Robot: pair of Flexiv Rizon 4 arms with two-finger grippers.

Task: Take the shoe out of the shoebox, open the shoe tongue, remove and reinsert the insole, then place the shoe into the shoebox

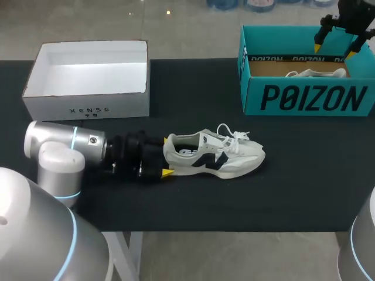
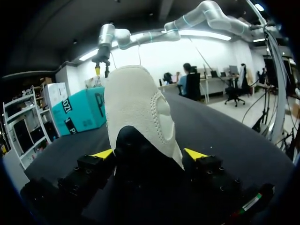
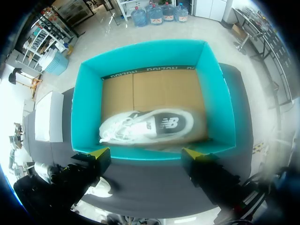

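Shoes: two are counted, both white with dark marks.
Shoe point(image 1: 214, 158): it is set on the desk point(image 1: 234, 205), near the middle. Its toe is pointed to the right side and its heel to the left. Its white laces are seen loose on top.
Second shoe point(image 3: 147, 125): it is set upright inside the shoebox, on the brown floor of the box.
Boxes: two are counted, both with no lid on.
Shoebox point(image 1: 310, 98): it is blue-green and is set at the far right of the desk, well apart from the shoe.
White box point(image 1: 88, 105): it is set at the far left of the desk.
Claws: two are counted, each with two yellow tips.
Left claw point(image 2: 149, 153): it is held low over the desk, at the heel of the shoe. The heel is gripped between the two fingers, one yellow tip pressed on each side.
Left arm point(image 1: 64, 146): it is laid out flat over the desk, from the left side to the heel.
Right claw point(image 3: 146, 153): it is held high over the shoebox, pointed down at the second shoe. Its fingers are spread wide and nothing is touched by them.
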